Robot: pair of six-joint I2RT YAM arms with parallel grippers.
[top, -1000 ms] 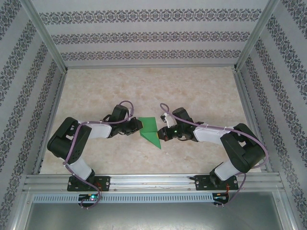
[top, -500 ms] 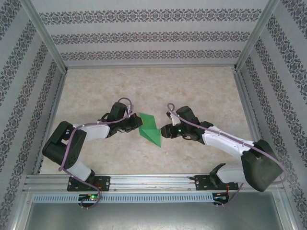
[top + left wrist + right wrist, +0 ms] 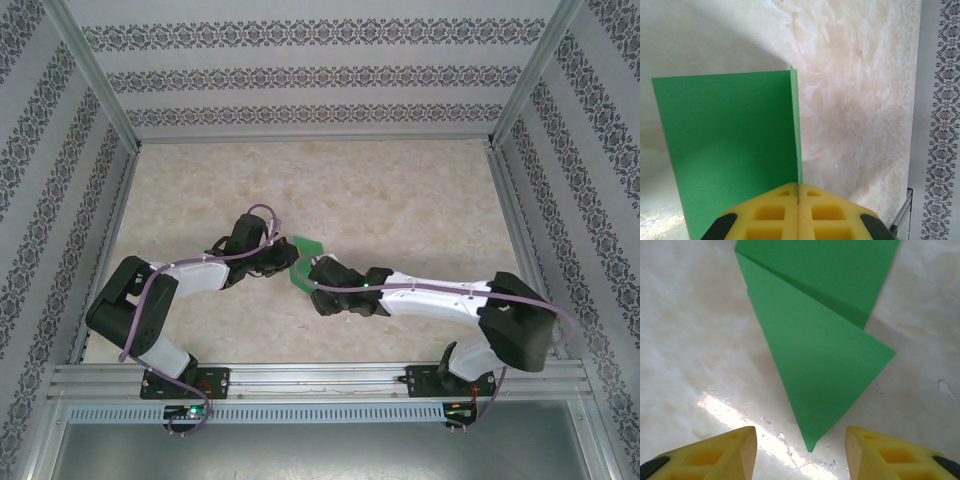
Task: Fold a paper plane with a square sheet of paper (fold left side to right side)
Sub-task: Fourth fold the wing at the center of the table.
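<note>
Between right claw (image 3: 800, 436) fingers | green paper (image 3: 815, 370) tip | left claw (image 3: 798, 189) pinches edge

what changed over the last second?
The right gripper opened and its arm stretched left, so it now hangs over the green paper with the paper's point between its open jaws. The left gripper stayed shut on the paper's edge, and the paper stayed roughly in place.

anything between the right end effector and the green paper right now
Nothing visible. The right end effector is open, its fingers framing the green paper's pointed corner. The left end effector is shut on the paper elsewhere, away from that corner.
</note>
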